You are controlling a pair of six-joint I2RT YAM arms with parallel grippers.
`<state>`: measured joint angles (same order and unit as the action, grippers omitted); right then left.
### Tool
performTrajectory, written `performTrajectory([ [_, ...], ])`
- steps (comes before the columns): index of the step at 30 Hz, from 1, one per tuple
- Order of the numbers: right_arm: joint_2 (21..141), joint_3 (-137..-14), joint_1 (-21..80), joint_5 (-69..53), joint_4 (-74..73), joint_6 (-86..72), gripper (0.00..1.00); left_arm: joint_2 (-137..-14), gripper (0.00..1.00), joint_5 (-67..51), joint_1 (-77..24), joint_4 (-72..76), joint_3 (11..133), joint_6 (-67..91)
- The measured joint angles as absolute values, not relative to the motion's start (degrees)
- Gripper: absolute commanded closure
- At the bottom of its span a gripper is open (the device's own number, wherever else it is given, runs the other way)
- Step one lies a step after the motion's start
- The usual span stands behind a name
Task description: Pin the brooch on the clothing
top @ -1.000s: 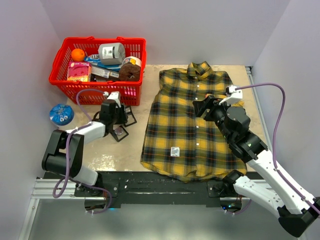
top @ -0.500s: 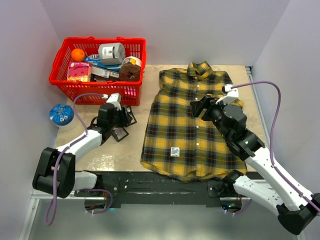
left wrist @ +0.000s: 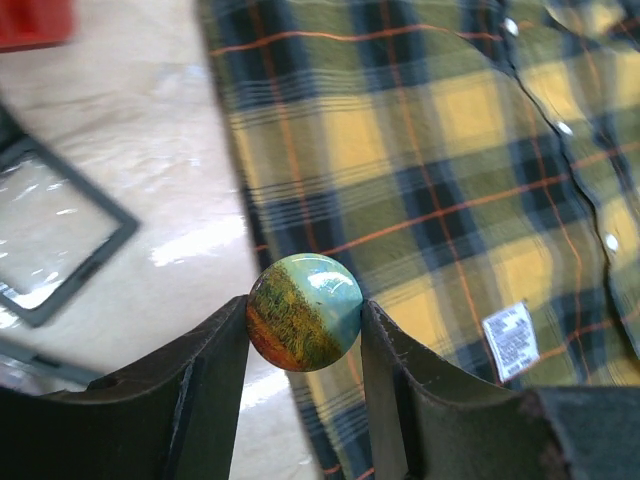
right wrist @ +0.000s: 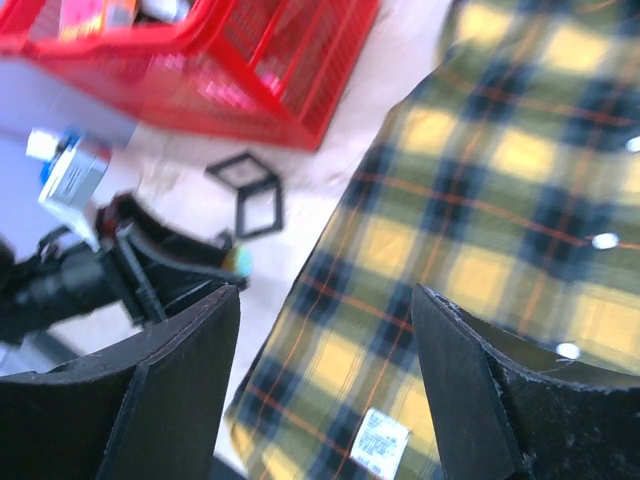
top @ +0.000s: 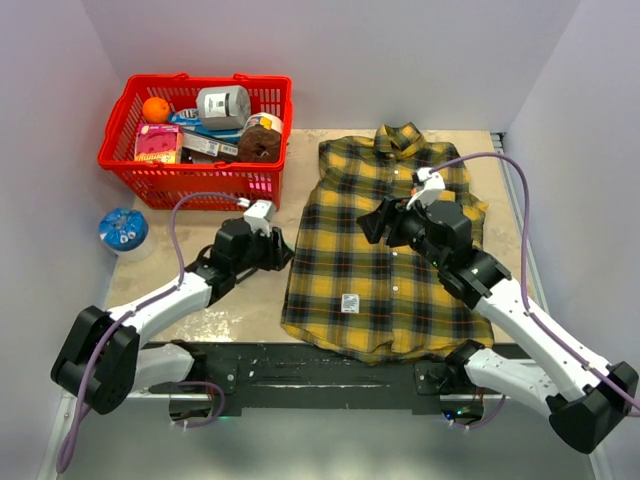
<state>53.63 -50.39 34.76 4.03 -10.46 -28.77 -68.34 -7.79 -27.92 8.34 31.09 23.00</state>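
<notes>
The brooch (left wrist: 303,318) is a round glossy disc painted teal, green and orange. My left gripper (left wrist: 304,305) is shut on it, one finger pressed to each side, just above the left edge of the clothing (left wrist: 430,160). The clothing (top: 385,255) is a yellow-and-dark plaid shirt lying flat, collar away from me, with a white label (top: 349,303) near the hem. In the top view my left gripper (top: 276,250) sits at the shirt's left edge. My right gripper (top: 374,222) hovers open over the middle of the shirt. In the right wrist view, the brooch (right wrist: 243,262) shows beyond the left finger of my right gripper (right wrist: 325,300).
A red basket (top: 180,185) filled with groceries stands at the back left. A blue round object (top: 122,228) lies by the left wall. A small black frame stand (left wrist: 55,250) rests on the table between basket and shirt, left of my left gripper.
My left arm has carried the brooch rightward, from beside the basket to the shirt's left edge. My right gripper has moved left across the shirt toward its middle.
</notes>
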Motion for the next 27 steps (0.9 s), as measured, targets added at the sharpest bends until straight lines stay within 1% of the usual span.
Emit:
performTrajectory([
  [4,55.86,-50.39,34.74,-1.89,-9.87,-28.86,0.37,-71.42,0.69,-11.90,-29.41,9.87,33.67,19.16],
  [11,61.78,-50.57,34.61,-11.84,-5.58,-29.54,0.48,-75.37,0.70,-23.51,-29.65,18.02,36.58,13.34],
  [18,70.72,-51.13,34.44,-18.48,-3.81,-30.09,0.54,-75.44,0.70,-31.57,-30.13,21.15,36.99,11.11],
  [27,74.02,-51.20,34.44,-22.83,0.23,-32.18,0.61,-75.42,0.71,-35.27,-32.01,21.80,36.99,10.20],
])
